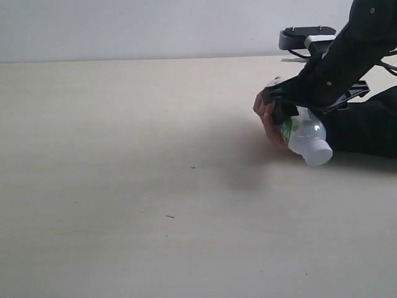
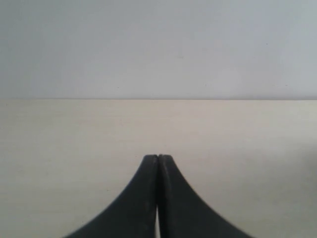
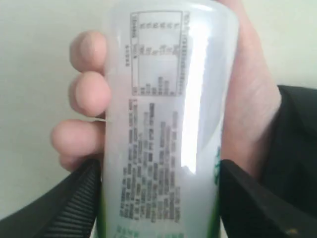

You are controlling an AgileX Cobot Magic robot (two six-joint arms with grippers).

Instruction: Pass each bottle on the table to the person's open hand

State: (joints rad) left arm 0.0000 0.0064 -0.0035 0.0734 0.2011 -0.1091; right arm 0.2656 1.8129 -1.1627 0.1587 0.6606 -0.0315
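The clear bottle (image 1: 303, 131) with the green-white label and white cap lies tilted, cap toward the camera. My right gripper (image 1: 286, 109) is shut on it. It rests on the person's open hand (image 1: 265, 115), which lies on the table (image 1: 124, 155) at the right. In the right wrist view the bottle (image 3: 168, 124) fills the gap of the right gripper (image 3: 158, 198), both ribbed fingers (image 3: 81, 198) press its sides, and the hand (image 3: 84, 94) curls behind it. My left gripper (image 2: 158, 159) is shut on nothing above bare table (image 2: 74, 139). A red speck (image 1: 276, 79) behind the hand is unclear.
The person's black sleeve (image 1: 366, 127) lies along the table's right side, under my right arm (image 1: 347, 49). A pale wall (image 1: 155, 25) stands behind the table's far edge. A few dark specks (image 1: 170, 216) mark the tabletop.
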